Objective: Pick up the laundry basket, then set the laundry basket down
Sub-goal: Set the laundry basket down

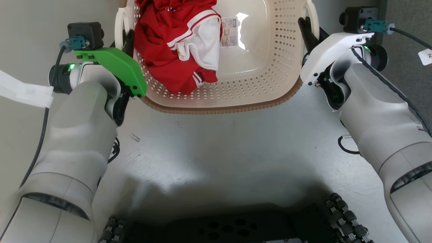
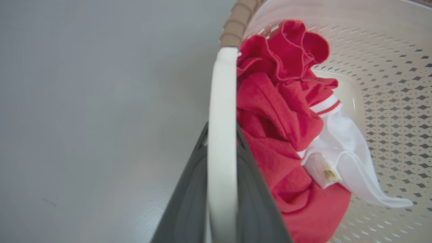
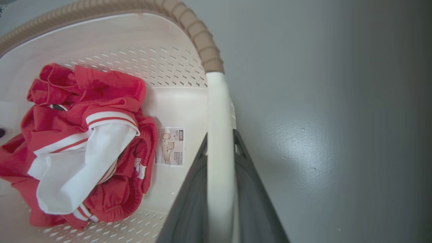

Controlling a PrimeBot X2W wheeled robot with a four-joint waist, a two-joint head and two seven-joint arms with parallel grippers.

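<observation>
left hand [image 1: 128, 37] is closed narrow on the left handle [image 1: 118, 28] of the laundry basket [image 1: 219, 108]. left wrist view: the hand [image 2: 221, 131] has one dark finger each side of the white handle bar [image 2: 221, 101], both pressed to it, no gap seen. right hand [image 1: 306, 28] does the same on the right handle [image 1: 314, 17]. right wrist view: its [image 3: 220, 136] fingers hug the bar [image 3: 217, 108] on both sides.

basket is btwn the two arms, straight ahead of the robot, over grey floor [image 1: 219, 152]. can't tell if its bottom touches the floor or hangs clear.

inside: red + white clothes [image 1: 168, 44] heaped toward the robot's left side, w/ a paper label [image 1: 230, 32] on the bottom just beside the pile.

what each view adds:
- head view: both forearms, green cover [image 1: 118, 65] on the left wrist, near stretch of brown rim, dark robot base [image 1: 236, 226] at the bottom edge.
- left wrist view: clothes [image 2: 276, 135] close up against the handle side, perforated wall [image 2: 388, 84] beyond them.
- right wrist view: label [image 3: 171, 146] w/ print visible, too small to read. clothes [image 3: 84, 141] are past it, and the rim [image 3: 199, 33] curves down to meet the handle.
</observation>
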